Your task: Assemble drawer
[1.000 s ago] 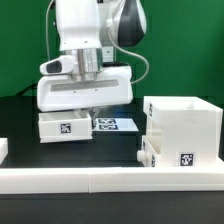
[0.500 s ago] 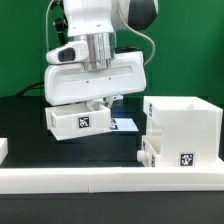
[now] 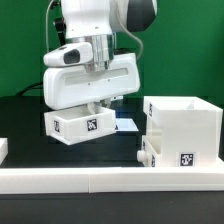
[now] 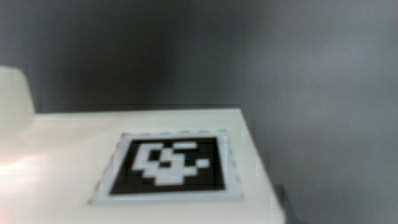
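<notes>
My gripper [image 3: 97, 104] is shut on a low white drawer tray [image 3: 78, 126] and holds it tilted, just above the black table, in the exterior view's left half. The fingers are mostly hidden between the hand and the tray. The tray's tag faces the camera. In the wrist view the tray's white face and its tag [image 4: 169, 165] fill the lower part, blurred and very close. The tall hollow casing [image 3: 185, 125] stands at the exterior view's right, tag on its front. A second tray [image 3: 148, 152] sticks out low on the casing's left side.
The marker board [image 3: 126, 124] lies flat behind the held tray. A long low white rail [image 3: 100, 180] runs across the front. A small white piece [image 3: 3, 150] shows at the left edge. A green wall stands behind.
The tray was already held just above the table a second ago. It has been lifted and tilted with the wrist turned, shifted right, then sank slightly in the last half second.
</notes>
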### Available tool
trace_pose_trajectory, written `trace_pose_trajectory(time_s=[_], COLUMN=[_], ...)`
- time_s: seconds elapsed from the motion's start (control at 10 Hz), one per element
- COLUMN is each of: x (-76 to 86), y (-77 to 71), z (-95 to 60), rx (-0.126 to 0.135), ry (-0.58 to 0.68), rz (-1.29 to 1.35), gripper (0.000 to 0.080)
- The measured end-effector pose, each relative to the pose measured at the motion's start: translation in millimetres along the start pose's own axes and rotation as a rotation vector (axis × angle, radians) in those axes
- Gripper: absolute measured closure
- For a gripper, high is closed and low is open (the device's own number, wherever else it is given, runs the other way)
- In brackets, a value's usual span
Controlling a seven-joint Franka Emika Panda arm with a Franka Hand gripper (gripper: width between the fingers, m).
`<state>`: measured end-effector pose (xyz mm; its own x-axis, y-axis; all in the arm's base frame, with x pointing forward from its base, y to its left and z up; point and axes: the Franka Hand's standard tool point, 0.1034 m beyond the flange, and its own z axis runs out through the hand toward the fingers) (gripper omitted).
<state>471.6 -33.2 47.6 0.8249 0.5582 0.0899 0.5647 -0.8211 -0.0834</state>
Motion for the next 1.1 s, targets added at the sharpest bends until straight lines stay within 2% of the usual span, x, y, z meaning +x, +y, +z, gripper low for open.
trace_pose_trajectory(time_s=[0.2,0.3,0.8,1.1], x=[9.5,16.2,16.9,30.6], y=[5.8,9.4,11.9,20.1], z=[0.2,-1.5,-0.4,-2.0], rx=[-0.006,-0.017,-0.015,-0.033], ry=[-0.015,-0.023,-0.048,-0.079], rz=[-0.236,-0.340,-0.685,-0.998], gripper=[0.0755,0.0755,0.0755,0.0755])
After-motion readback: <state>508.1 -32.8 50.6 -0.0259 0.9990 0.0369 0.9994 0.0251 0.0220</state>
